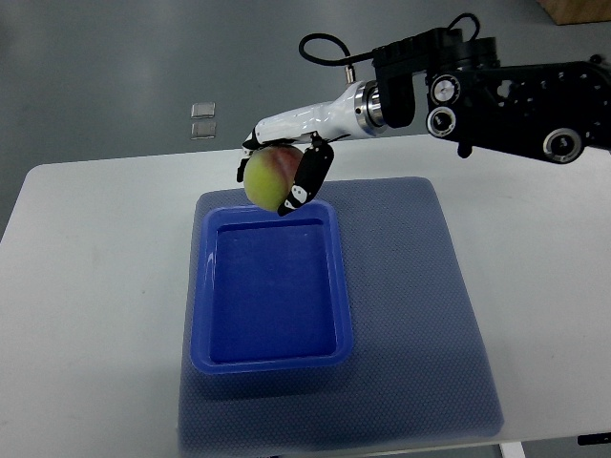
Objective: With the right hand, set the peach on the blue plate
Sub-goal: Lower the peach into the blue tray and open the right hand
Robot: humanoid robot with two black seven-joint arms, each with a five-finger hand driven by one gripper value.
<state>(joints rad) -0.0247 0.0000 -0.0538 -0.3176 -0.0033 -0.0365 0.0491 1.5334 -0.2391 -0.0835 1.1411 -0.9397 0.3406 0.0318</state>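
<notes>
White table [95, 286] fills most of the view, grey floor [115, 57] beyond its far edge. On the table, approx center to 5 o'clock, lies a blue-grey textured mat [430, 315]. On the mat's left part sits the blue plate [272, 286], really a deep rectangular tray w/ raised rim, long axis running 12 to 6 o'clock; inside is bare.

Right arm [516, 95] enters from the 2 o'clock edge: black housing w/ round joints and a black cable loop on top, then a white forearm section running toward 9 o'clock. Right hand [286, 172] is at approx 12 o'clock of the plate, above its far rim. Hand is clenched around the peach [267, 176]: one black finger w/ white tip crosses the fruit's right side, others wrap over top and left. Peach is yellow-green w/ a red blush, held in the air, overlapping the plate's far edge in the view, not resting on anything.

Two small pale squares [202, 119] on the floor at 11 o'clock, one just beside the other.
</notes>
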